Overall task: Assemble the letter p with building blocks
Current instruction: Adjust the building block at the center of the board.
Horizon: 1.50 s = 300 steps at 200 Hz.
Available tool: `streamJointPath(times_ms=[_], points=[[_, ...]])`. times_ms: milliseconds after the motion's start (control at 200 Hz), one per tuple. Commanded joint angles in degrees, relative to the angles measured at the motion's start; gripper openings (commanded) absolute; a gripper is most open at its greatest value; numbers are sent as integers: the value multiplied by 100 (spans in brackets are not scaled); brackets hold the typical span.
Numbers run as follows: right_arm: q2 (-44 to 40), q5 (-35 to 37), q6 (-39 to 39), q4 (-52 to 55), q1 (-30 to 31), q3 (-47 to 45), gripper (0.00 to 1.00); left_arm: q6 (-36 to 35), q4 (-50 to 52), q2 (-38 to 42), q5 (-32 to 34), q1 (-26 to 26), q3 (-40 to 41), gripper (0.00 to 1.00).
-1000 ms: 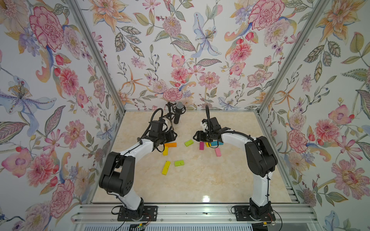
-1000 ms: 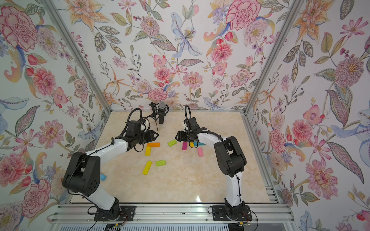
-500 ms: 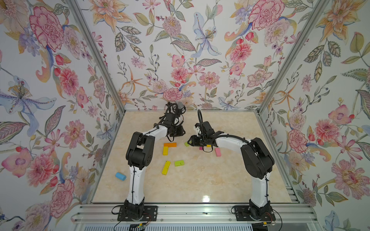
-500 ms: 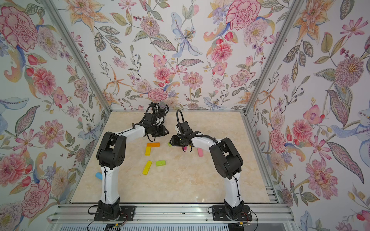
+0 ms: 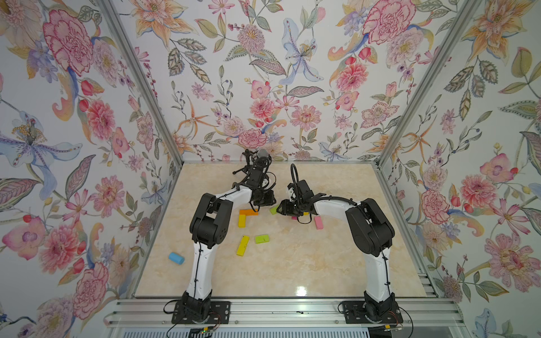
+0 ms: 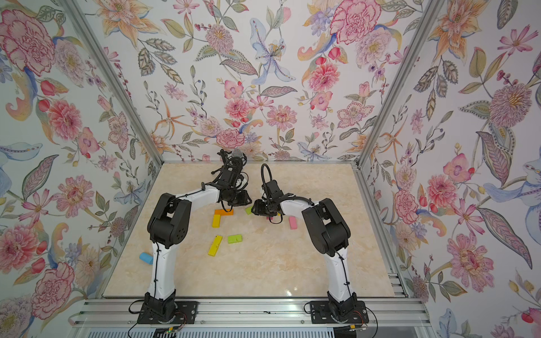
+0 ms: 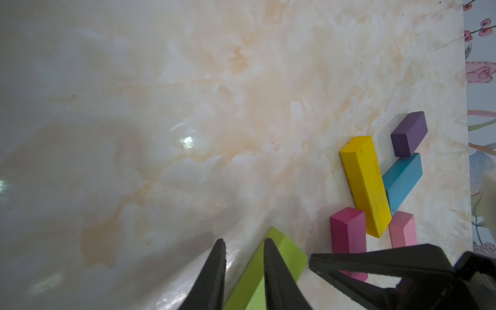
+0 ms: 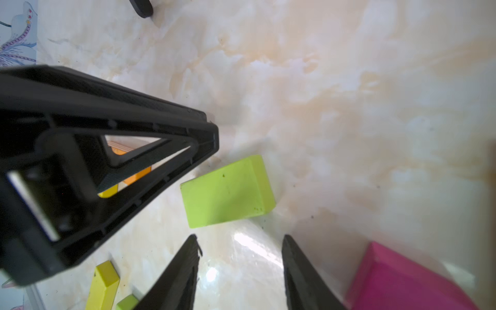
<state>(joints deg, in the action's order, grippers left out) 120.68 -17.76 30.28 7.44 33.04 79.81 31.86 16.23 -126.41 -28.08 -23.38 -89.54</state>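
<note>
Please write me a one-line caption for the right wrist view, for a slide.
Right gripper, fingers apart and empty, faces a lime green block lying flat on the marble table.

Left wrist view: the lime block [image 7: 287, 255] is running off the edge, with a left gripper finger [image 7: 272, 276] sitting over part of it. The right gripper's finger [image 7: 375, 261] is covering 1 end each of the magenta block [image 7: 348, 230] and pink block [image 7: 402, 230]. Right wrist view: the magenta block [image 8: 402, 279] is coming out blurry and getting cropped, and the orange block [image 8: 137, 175] is only peeking through the left finger's frame. In both top views the right gripper [image 5: 280, 208] is burying the magenta block [image 6: 269, 218] down to a sliver.
</note>
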Motion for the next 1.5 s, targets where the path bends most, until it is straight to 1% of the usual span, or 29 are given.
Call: streamJointPath(times_ms=[0, 170, 220, 280, 485, 595, 726, 1106, 1301, 1496], points=[[268, -91, 59, 76, 5, 152, 50, -124, 120, 61, 207, -96, 266, 29], [311, -140, 47, 60, 36, 193, 50, -179, 292, 365, 493, -172, 638, 26], [315, -140, 40, 50, 45, 188, 49, -157, 252, 463, 487, -176, 788, 26], [311, -169, 42, 29, 49, 184, 49, -143, 258, 576, 523, -176, 938, 22], [240, -340, 61, -31, 102, 48, 47, 12, -43, 1032, 376, -236, 1523, 18], [184, -409, 91, -119, 115, -124, 47, 77, -223, 1171, 247, -301, 1782, 18], [162, -524, 115, -221, 124, -232, 47, 121, -349, 1199, 156, -379, 1849, 17], [-136, -624, 202, -419, 209, -754, 44, 422, -616, 1706, 296, -593, 2452, 15], [-305, -666, 270, -554, 281, -1096, 45, 532, -709, 2017, 396, -607, 2762, 15], [-225, -670, 337, -616, 370, -1107, 45, 569, -733, 2210, 527, -624, 2924, 14]])
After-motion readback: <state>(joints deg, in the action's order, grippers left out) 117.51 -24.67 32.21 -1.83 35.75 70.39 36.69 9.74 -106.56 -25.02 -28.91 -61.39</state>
